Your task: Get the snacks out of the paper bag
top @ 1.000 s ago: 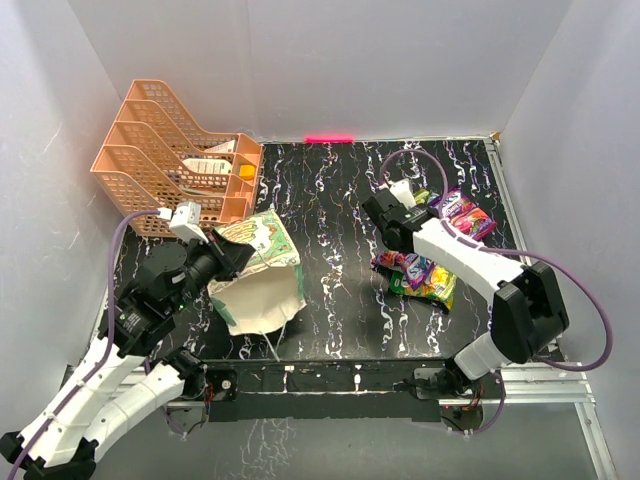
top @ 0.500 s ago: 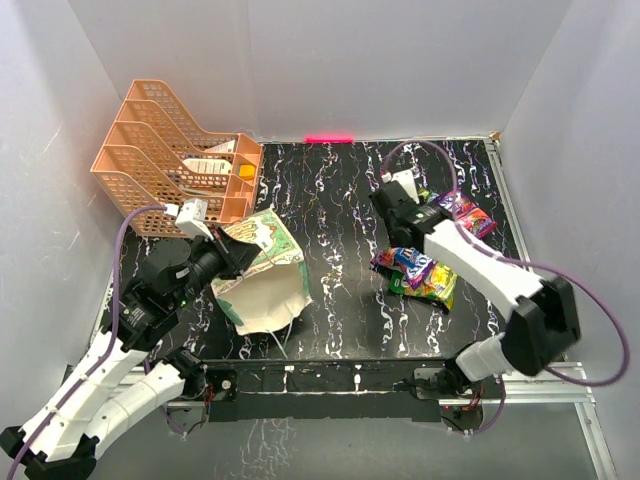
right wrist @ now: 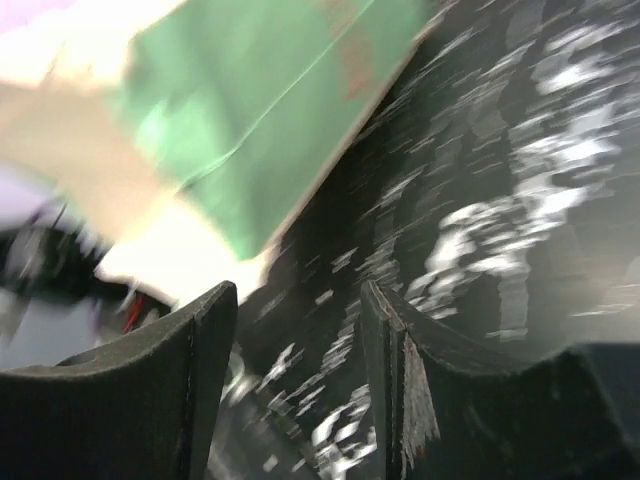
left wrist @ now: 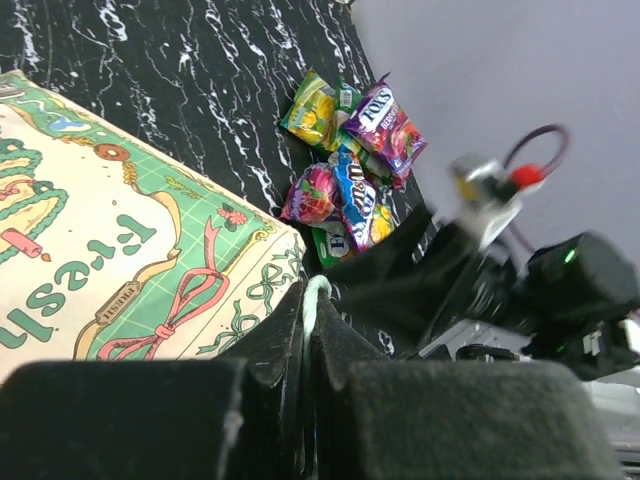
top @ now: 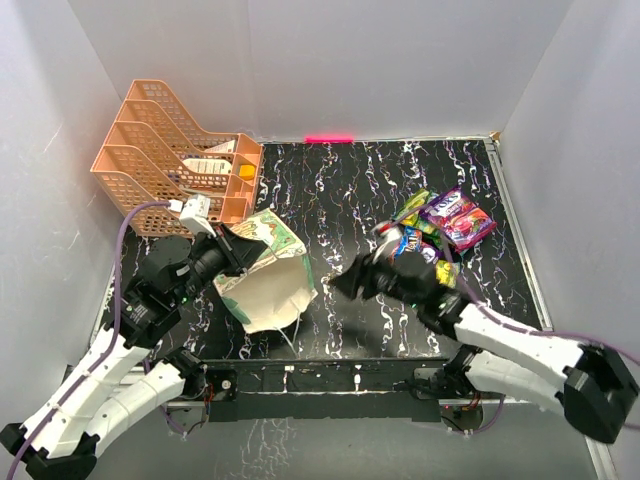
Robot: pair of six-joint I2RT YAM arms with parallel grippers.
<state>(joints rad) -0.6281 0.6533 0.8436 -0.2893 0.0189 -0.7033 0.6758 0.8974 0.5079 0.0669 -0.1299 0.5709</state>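
Observation:
The cream paper bag with the green "Fresh" print lies tilted at the left. My left gripper is shut on its thin string handle. Several glossy snacks lie in a loose pile at the right, purple, green, yellow and pink. My right gripper hangs low over the table between the pile and the bag. In the right wrist view this gripper is open with nothing between its fingers, and the bag's mint-green side shows blurred ahead of it.
A peach mesh tray rack holding white cards stands at the back left, close behind the bag. White walls close in the black marbled table on three sides. A metal rail runs along the near edge.
My right gripper has opened and swung from the snack pile at the right down and left toward the bag. The left gripper has kept its hold and turned the bag slightly.

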